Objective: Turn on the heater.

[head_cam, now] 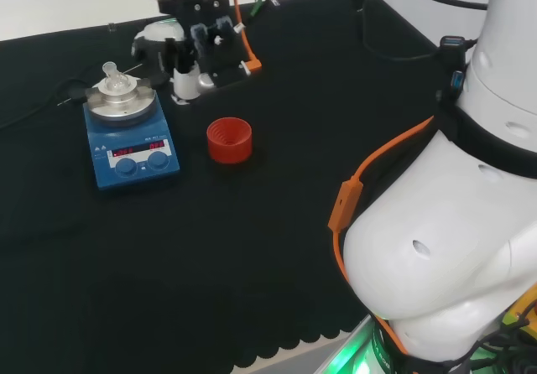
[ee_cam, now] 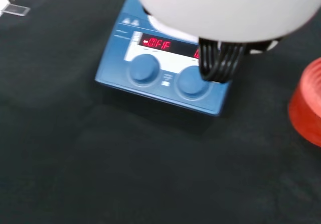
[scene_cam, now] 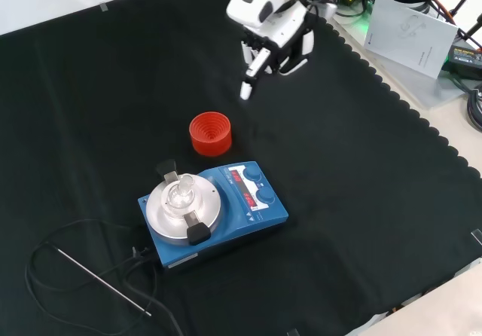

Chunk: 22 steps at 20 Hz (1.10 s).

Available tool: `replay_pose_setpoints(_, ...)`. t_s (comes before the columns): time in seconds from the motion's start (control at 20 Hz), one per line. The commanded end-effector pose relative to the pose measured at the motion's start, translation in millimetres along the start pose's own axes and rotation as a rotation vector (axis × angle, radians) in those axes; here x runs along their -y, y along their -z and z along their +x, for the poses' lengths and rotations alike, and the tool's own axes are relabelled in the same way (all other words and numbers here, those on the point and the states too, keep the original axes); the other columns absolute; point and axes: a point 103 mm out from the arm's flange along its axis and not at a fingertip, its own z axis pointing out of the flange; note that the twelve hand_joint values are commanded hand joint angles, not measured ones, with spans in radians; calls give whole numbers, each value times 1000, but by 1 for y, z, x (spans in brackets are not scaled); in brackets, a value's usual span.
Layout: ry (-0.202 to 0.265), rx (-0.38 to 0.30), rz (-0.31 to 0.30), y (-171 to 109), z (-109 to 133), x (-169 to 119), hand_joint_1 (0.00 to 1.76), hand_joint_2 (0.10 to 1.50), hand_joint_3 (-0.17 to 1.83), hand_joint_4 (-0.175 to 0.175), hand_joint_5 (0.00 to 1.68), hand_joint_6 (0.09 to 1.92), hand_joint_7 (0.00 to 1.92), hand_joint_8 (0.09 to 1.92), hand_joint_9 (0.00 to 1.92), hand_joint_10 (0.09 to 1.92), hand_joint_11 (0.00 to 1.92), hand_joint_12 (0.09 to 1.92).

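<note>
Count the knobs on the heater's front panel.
2. Both sit side by side below the red display on the heater: one knob, the other knob next to it, nearer the red stand.

Head view looked from behind arm, high, over desk (head_cam: 252,273). Front view faced opposite, looked down, mid distance. Wrist view was close, aimed at heater (ee_cam: 160,83) front panel. All three shared heater (head_cam: 130,139) (scene_cam: 218,212) and red ring (head_cam: 229,140) (scene_cam: 210,134) (ee_cam: 308,103).
</note>
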Motion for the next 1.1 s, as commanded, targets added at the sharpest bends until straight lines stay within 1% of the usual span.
replay_pose_setpoints(0.05, 109, 64, 89, -35, 56, -3, 1549, 502, 1247, -57, 205, 410, 1545, 1466, 1610, 1334, 1219, 1228)
replay_pose_setpoints(0.15, 104, 67, 82, -32, 58, 1, 1548, 502, 1249, -57, 206, 409, 1545, 1467, 1610, 1336, 1219, 1231)
replay_pose_setpoints(0.3, 80, 57, 69, -23, 58, 7, 1548, 502, 1251, -57, 207, 406, 1545, 1469, 1609, 1338, 1218, 1234)
replay_pose_setpoints(0.4, 81, 60, 61, -17, 61, 11, 1548, 502, 1251, -57, 208, 405, 1545, 1469, 1610, 1339, 1218, 1236)
replay_pose_setpoints(0.5, 82, 66, 62, -14, 65, 14, 1547, 502, 1252, -57, 209, 404, 1545, 1470, 1610, 1340, 1218, 1237)
replay_pose_setpoints(0.65, 69, 65, 73, -14, 66, 15, 1547, 502, 1253, -57, 211, 402, 1546, 1470, 1611, 1342, 1218, 1239)
replay_pose_setpoints(0.8, 52, 47, 90, -14, 65, 13, 1547, 502, 1254, -57, 213, 401, 1547, 1471, 1614, 1344, 1219, 1241)
replay_pose_setpoints(0.9, 44, 35, 91, -11, 67, 11, 1547, 501, 1255, -57, 214, 400, 1547, 1472, 1615, 1344, 1220, 1243)
replay_pose_setpoints(1.1, 38, -6, 57, -1, 73, 3, 1546, 500, 1257, -57, 216, 397, 1548, 1473, 1616, 1345, 1220, 1246)
